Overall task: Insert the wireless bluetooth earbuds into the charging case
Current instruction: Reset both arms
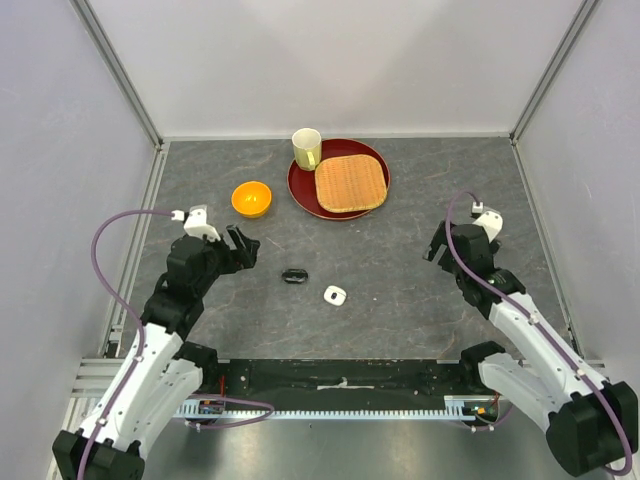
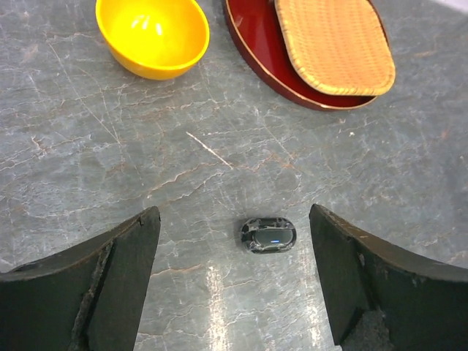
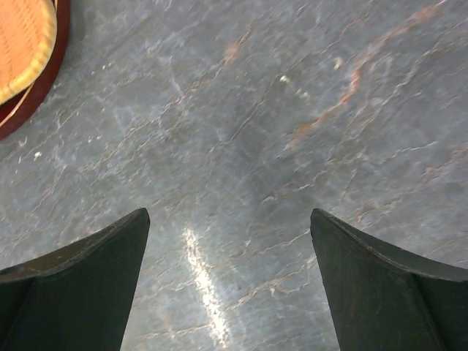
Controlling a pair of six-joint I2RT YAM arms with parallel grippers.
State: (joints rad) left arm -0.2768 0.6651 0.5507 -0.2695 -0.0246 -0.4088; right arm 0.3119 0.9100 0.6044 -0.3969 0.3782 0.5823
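A small black charging case (image 1: 294, 276) lies on the grey table, and a small white case (image 1: 335, 295) lies just to its right. In the left wrist view the black case (image 2: 268, 235) shows a blue light and lies on the table between and just beyond my fingers. My left gripper (image 1: 243, 248) (image 2: 234, 216) is open and empty, hovering left of the black case. My right gripper (image 1: 437, 246) (image 3: 230, 216) is open and empty over bare table at the right. No loose earbuds show in any view.
An orange bowl (image 1: 251, 198) (image 2: 153, 33) stands at the back left, with nothing visible inside it. A red plate (image 1: 303, 190) (image 2: 256, 51) carries a woven mat (image 1: 350, 183) (image 2: 333, 44), and a cream cup (image 1: 306, 148) stands at its back edge. White walls enclose the table.
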